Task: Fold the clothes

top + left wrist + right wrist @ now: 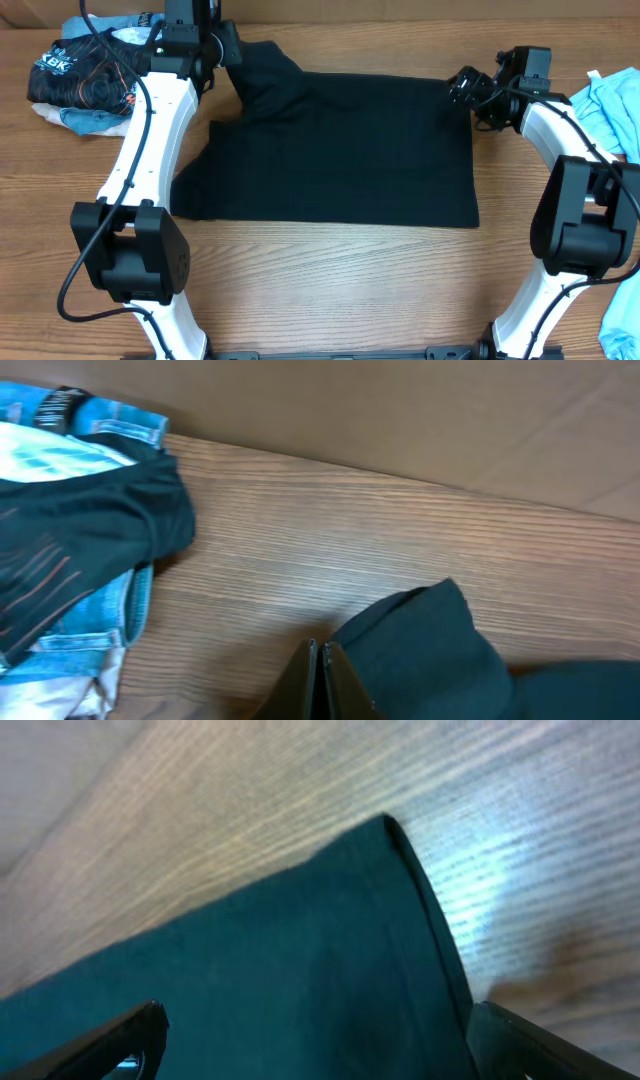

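The black T-shirt [340,150] lies spread flat on the wooden table, with one sleeve drawn up into a peak at the far left. My left gripper [228,48] sits at that peak. In the left wrist view its jaws [320,647] are shut, with the raised sleeve fabric [420,650] right against them. My right gripper [465,88] is at the shirt's far right corner. In the right wrist view its jaws [315,1020] are open, wide apart on either side of the shirt's corner [330,950], which lies flat.
A pile of clothes lies at the far left: a black shirt with orange-and-white print [75,78] [70,550] over blue denim [110,610]. Light blue cloth [610,105] lies at the far right, with more [625,320] at the near right edge.
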Controlling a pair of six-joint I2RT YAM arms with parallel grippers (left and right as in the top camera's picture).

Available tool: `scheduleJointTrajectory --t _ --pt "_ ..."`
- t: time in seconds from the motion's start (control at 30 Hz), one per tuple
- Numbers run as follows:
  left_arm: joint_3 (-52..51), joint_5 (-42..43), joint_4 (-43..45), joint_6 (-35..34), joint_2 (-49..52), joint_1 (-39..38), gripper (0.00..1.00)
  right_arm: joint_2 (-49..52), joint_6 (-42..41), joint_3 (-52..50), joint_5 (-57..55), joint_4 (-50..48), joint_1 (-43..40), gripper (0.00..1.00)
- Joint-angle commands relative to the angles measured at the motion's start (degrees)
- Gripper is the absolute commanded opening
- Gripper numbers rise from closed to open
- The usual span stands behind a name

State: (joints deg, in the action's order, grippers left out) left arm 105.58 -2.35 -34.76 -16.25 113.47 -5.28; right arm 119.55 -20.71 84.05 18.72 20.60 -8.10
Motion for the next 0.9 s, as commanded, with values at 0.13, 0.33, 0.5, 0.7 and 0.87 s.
scheduleJointTrajectory --t 0.13,0.33,0.5,0.7,0.87 --pt "1.0 -2.1 -0.3 0.8 -1.2 -0.3 0.04 0.2 -2.1 -0.1 0.6 -7.0 0.6 1.00" --pt "1.0 -2.1 -1.5 0.9 -1.2 -0.5 0.04 0.3 -1.6 0.9 -1.4 -11.7 0.6 1.00" --pt "1.0 -2.1 -1.7 0.8 -1.1 -0.5 0.04 0.9 -0.2 2.2 -4.9 -11.5 0.7 1.00" --pt "1.0 -1.3 -1.7 0.8 -1.1 -0.9 0.04 5.2 0.2 5.7 -5.6 -9.9 0.9 1.00" --pt "1.0 -0.6 -2.2 0.8 -1.1 -0.9 0.04 9.7 3.4 13.1 -8.6 -3.5 2.5 1.00"
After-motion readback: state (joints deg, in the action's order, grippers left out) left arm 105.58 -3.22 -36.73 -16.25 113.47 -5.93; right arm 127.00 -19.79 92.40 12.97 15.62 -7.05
